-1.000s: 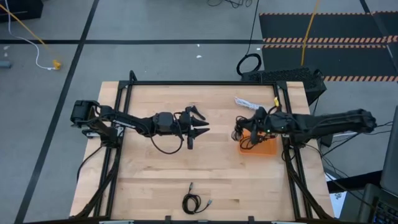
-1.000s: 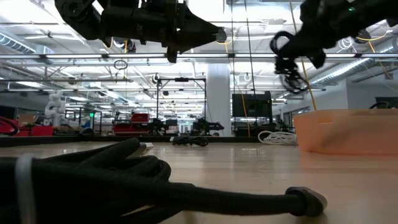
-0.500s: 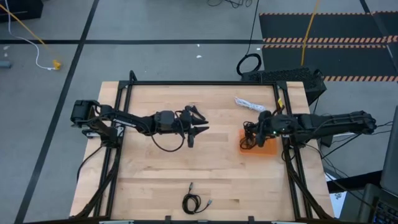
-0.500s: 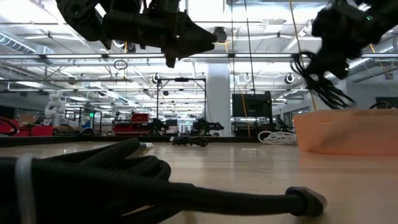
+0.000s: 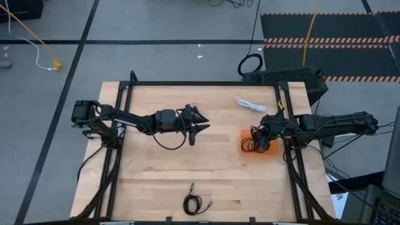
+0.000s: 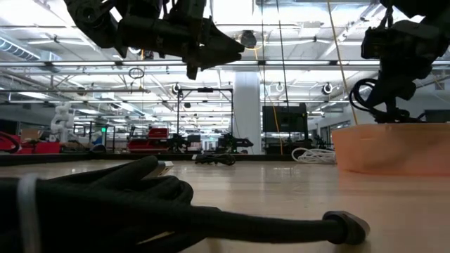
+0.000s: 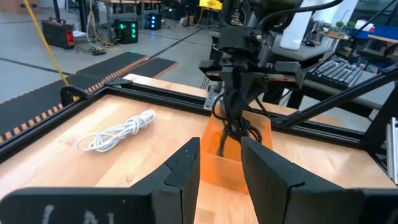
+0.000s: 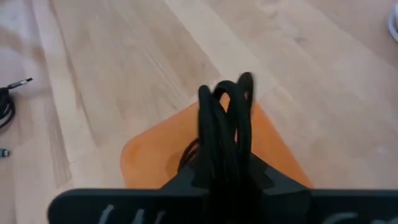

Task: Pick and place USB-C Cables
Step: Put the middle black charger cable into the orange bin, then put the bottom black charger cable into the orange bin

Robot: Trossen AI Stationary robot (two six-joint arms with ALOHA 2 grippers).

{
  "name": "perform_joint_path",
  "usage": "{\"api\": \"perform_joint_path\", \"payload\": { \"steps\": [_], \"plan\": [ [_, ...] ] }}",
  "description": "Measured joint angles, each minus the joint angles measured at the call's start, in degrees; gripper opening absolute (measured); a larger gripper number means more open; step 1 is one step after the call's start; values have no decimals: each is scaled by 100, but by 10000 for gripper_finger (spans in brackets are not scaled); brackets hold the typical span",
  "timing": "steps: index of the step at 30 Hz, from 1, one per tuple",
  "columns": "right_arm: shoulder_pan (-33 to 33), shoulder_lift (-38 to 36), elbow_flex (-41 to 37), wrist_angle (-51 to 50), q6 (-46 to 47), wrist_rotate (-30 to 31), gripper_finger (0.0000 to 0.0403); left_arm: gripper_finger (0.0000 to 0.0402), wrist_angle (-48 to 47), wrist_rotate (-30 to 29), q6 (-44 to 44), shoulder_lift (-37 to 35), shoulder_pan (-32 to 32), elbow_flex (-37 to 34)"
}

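My right gripper (image 5: 258, 135) hangs over the orange tray (image 5: 270, 150) at the table's right side, shut on a coiled black USB-C cable (image 8: 225, 115). The cable's loops (image 6: 370, 98) dangle to the tray's rim (image 6: 387, 130). My left gripper (image 5: 205, 122) waits open in the air over the table's middle, pointing at the tray. A white coiled cable (image 5: 250, 104) lies flat on the table beyond the tray. Another black coiled cable (image 5: 195, 203) lies at the near edge. My right gripper pinches the black cable's bundled loops (image 8: 217, 149) between its two fingers, coming from above and pointing diagonally down. Several strands run between the fingers. The coil hangs below the gripper, its lower loops (image 7: 229, 127) reaching into the orange tray.
A black frame rail (image 5: 200, 83) runs round the table. A thick black sleeved cable (image 6: 105, 204) lies close to the low camera. Bare wood spreads between the left gripper and the near edge. Beyond the near right corner sits a keyboard, and beyond the far right corner a black ring loop (image 5: 250, 64).
My right gripper has carried the black cable toward the table's right edge, from beside the tray's left side to over the tray, tipping downward and sinking. The loops that hung free in the air now dangle into the tray.
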Motion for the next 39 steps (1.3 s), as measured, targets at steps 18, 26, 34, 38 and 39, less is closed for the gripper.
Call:
{"api": "perform_joint_path", "payload": {
  "steps": [18,26,34,38,39],
  "plan": [
    [0,-38,0,1626,-378,-441,116,120,-656,2,-34,0,58,0],
    [-2,-227,0,2384,-776,-415,116,120,-2061,269,-491,0,741,35],
    [-2,-243,2,3289,-1117,-407,117,120,-4147,929,312,0,1439,521],
    [-2,-205,2,3353,-1109,-405,117,120,-4643,1033,1089,-2,1535,546],
    [-2,-180,2,3348,-1098,-405,117,120,-4845,1123,1122,-2,1530,546]
  ]
}}
